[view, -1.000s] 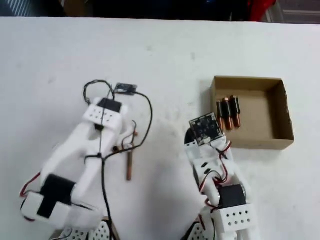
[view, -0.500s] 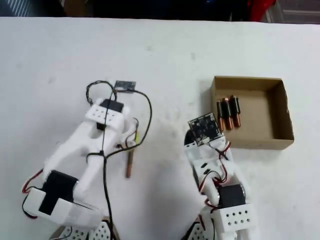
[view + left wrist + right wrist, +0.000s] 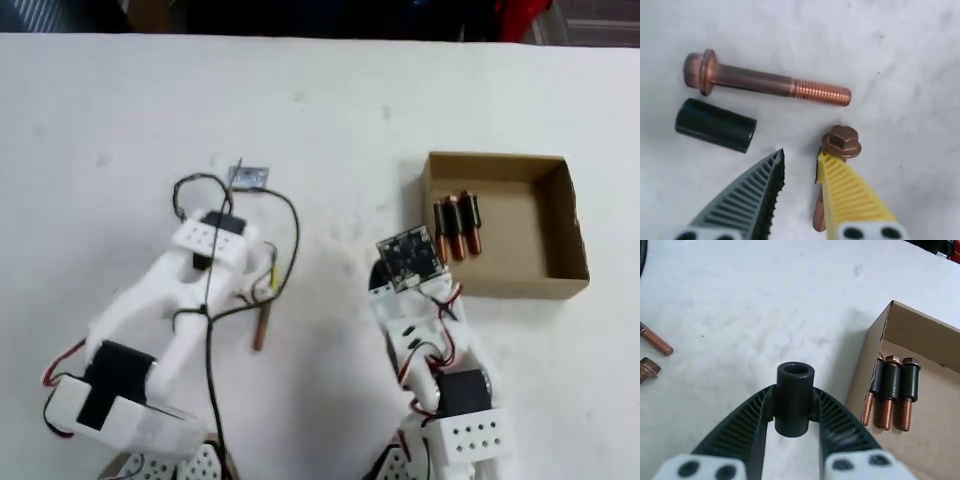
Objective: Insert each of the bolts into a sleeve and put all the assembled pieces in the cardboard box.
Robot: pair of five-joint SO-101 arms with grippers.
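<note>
End effector left (image 3: 800,154): released, just beside loose bolt (image 3: 841,141) on bench (image 3: 900,55) | end effector right (image 3: 794,390): grasping upright sleeve (image 3: 795,407) | cardboard box (image 3: 935,335): holding three assembled pieces (image 3: 891,390)

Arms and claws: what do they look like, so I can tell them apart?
Both arms are white printed shells with black motors. The left arm carries a looping black cable; the left claw has one grey ribbed finger and one yellow. The right arm has red and white wires and a bare circuit board; the right claw has two black ribbed fingers.
</note>
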